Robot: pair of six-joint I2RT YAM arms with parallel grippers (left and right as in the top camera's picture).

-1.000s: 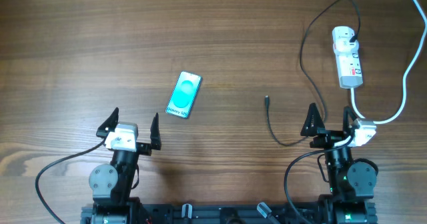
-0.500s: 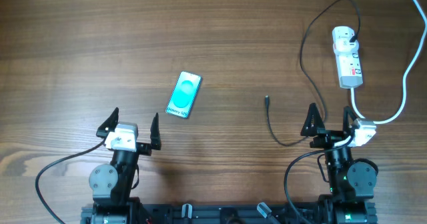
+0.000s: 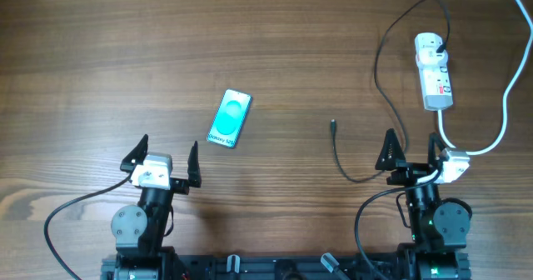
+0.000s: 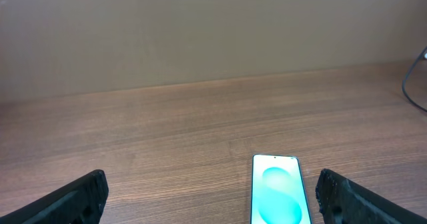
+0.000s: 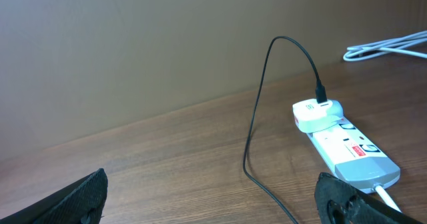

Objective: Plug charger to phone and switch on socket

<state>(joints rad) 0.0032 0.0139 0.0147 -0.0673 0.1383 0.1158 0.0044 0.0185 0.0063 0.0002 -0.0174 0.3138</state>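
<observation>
The charger (image 3: 376, 67) is lying as a long black loop on the right half of the table (image 3: 100, 55). Its plug end is sitting in a white adapter (image 3: 431, 45) at the far end of the socket (image 3: 435, 80). Its connector tip (image 3: 333, 123) is resting free on the wood, between the phone (image 3: 229, 118) and the right tool (image 3: 410, 142) and well apart from both. The phone is lying flat, screen up and glowing teal, left of centre, with its text line at the near short edge.

Nothing is being held yet, so I am judging the step in hand to be the pickup of the connector. To do it well, the right tool should be closing on the cable just behind the tip. That leaves the tip sticking out straight, so it can be steered into the port. The cable is thin and slack, so a grip further back would probably be letting the tip droop or twist. The phone looks light and likely to slide, so the left tool (image 3: 165, 151) should be bracing it during the push. I cannot tell which edge is carrying the port.

Both tools are hanging near the table's near edge with fingers spread wide, gripping nothing and touching nothing. The socket's thick white lead (image 3: 500, 122) is curving past the right tool.
</observation>
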